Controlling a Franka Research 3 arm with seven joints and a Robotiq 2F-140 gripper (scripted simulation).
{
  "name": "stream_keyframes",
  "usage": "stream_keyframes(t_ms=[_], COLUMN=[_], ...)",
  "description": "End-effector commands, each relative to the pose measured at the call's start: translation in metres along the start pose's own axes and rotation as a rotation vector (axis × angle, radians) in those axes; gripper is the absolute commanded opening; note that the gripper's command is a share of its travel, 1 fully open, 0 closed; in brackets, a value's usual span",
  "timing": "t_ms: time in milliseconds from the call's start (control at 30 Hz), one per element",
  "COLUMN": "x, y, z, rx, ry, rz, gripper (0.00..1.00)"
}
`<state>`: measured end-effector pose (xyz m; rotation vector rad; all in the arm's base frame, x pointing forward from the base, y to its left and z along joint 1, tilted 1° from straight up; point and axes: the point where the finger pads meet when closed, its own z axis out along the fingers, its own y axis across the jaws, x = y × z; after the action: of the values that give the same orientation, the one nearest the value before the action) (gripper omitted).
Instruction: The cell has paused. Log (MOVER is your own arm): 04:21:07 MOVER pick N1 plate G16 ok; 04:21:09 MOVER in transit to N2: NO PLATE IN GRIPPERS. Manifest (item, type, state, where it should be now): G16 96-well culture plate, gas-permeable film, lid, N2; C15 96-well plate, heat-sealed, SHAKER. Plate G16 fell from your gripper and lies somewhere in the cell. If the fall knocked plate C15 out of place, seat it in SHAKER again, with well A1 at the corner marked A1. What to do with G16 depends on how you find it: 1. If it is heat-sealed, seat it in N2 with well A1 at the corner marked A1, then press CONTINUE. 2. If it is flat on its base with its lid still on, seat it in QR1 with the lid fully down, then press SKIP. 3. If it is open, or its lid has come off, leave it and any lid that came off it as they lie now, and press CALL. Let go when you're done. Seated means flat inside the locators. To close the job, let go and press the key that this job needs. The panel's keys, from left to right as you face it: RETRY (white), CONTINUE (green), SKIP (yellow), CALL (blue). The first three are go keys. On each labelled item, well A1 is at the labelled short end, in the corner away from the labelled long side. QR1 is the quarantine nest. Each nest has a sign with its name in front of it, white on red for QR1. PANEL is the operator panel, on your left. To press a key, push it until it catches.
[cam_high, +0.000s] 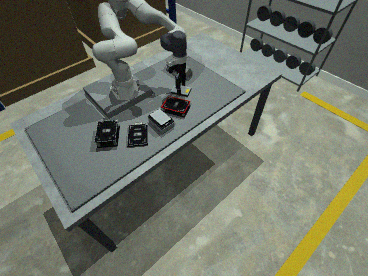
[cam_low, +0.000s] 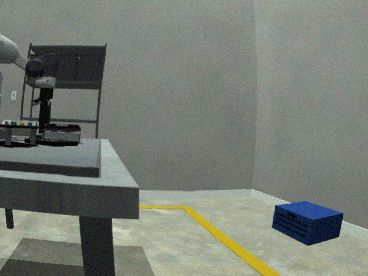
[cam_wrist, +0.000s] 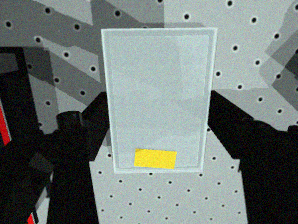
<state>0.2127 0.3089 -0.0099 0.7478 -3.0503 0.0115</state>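
My gripper (cam_wrist: 157, 105) is shut on a plate with a clear lid (cam_wrist: 158, 97) and holds it by its long sides. A yellow label (cam_wrist: 155, 158) sits at the plate's near short end. In the top view the gripper (cam_high: 180, 84) points straight down, and the plate (cam_high: 183, 91) is low at the table, just behind the red-edged QR1 nest (cam_high: 176, 105). I cannot tell if the plate touches the table. The QR1 nest looks empty. A plate with a pale top (cam_high: 161, 120) sits in the stand beside QR1.
Two black nests (cam_high: 107, 133) (cam_high: 137, 135) stand further left on the table. The arm's base (cam_high: 120, 85) is at the back. A shelf rack with dark rolls (cam_high: 292, 35) stands beyond the table's right end. A blue box (cam_low: 307, 221) lies on the floor.
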Motion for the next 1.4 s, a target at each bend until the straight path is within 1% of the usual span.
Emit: stream_keyframes(t_ms=[0, 900, 1367], x=[0.0, 0.001, 0.001], y=[0.0, -0.001, -0.001], z=[-0.002, -0.013, -0.016], rx=[0.001, 0.002, 0.001], ry=[0.001, 0.002, 0.001], rz=[0.0, 0.0, 0.0], gripper=[0.1, 0.1, 0.1])
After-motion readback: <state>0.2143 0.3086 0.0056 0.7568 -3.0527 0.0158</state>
